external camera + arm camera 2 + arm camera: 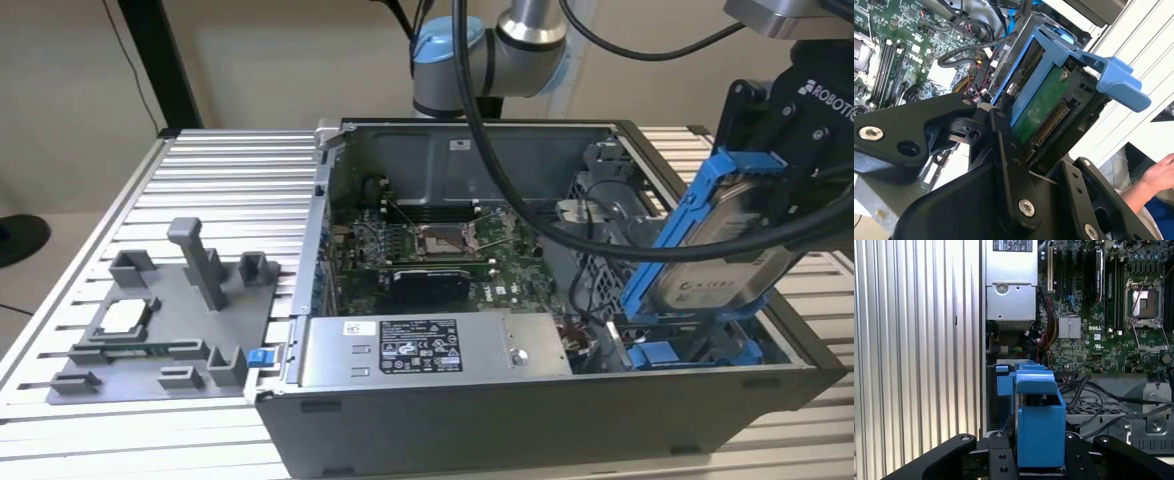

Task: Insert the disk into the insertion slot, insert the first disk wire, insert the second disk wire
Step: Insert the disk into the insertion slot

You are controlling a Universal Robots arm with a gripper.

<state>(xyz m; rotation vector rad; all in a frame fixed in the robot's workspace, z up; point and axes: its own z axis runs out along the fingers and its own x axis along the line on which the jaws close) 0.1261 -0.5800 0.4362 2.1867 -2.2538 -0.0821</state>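
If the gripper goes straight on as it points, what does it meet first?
Probably the drive bay: the gripper holds the disk tilted above its blue fittings; depth is unclear.

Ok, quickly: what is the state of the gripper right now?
Gripper: closed, holding the disk tilted over the open computer case.

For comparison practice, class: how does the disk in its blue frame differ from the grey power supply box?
The disk has a blue frame; the power supply box is bare grey. The disk is tilted on edge, clamped in the gripper; the box lies flat inside the case. Both are labelled metal.
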